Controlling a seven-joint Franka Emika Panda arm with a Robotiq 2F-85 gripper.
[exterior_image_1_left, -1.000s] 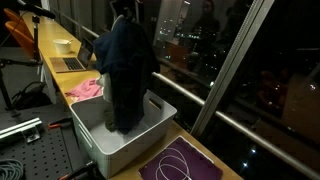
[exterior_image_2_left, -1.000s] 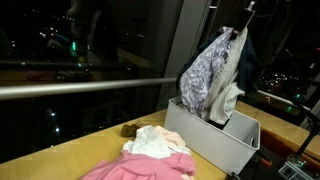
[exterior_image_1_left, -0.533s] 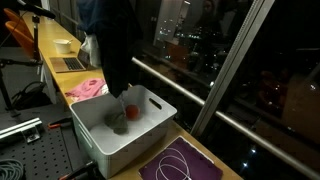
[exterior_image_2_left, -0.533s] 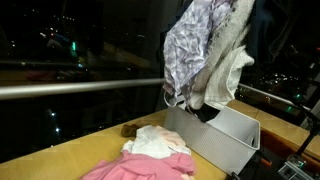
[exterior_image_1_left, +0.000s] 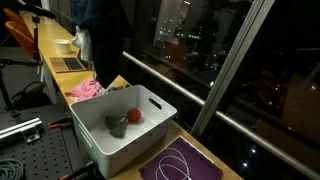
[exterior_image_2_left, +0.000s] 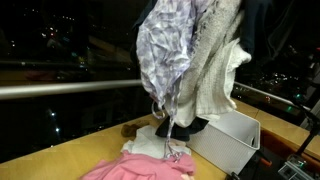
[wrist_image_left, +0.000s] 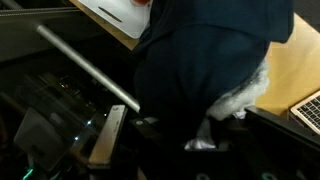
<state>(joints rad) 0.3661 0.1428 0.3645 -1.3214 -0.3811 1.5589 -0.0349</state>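
Gripper clenched on a lifted bundle of clothes
It hangs over a pink cloth, just left of a bin

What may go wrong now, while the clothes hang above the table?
1. The bundle of clothes holds several pieces; the cream knit may slip out and fall.
2. A low strand of the patterned cloth hangs near the pink garment and may drag it.
3. The bundle hangs near the laptop and may brush it.

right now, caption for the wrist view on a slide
Dark blue garment and white cloth dangling over the wooden table, white bin beyond
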